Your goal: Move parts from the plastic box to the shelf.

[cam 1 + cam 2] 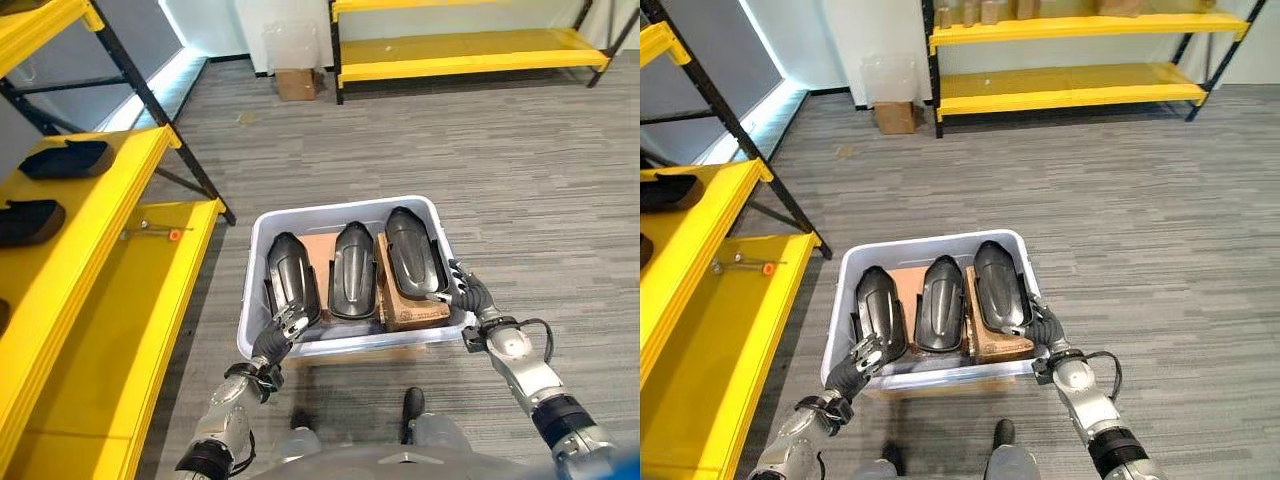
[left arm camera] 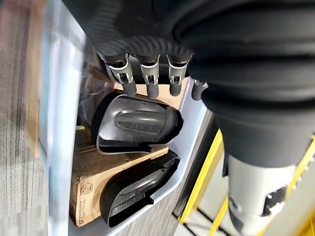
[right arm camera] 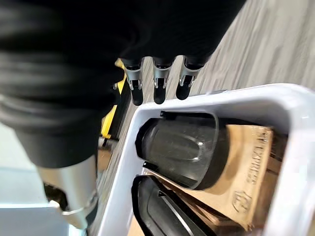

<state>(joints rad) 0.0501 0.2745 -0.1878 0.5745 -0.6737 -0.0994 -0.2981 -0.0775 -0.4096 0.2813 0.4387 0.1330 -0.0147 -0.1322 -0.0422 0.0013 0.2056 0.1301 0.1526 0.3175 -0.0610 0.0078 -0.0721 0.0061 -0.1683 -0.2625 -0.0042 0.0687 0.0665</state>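
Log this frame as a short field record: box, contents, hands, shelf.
box: pale plastic box on the grey floor, beside the yellow shelf
contents: three black parts side by side, left, middle, right; cardboard box under the right one
left hand: at the box's near left corner, fingers over the rim by the left part; grip unclear
right hand: at the box's right rim, next to the right part; grip unclear
shelf: three black parts already there, and
task state: three parts not yet moved
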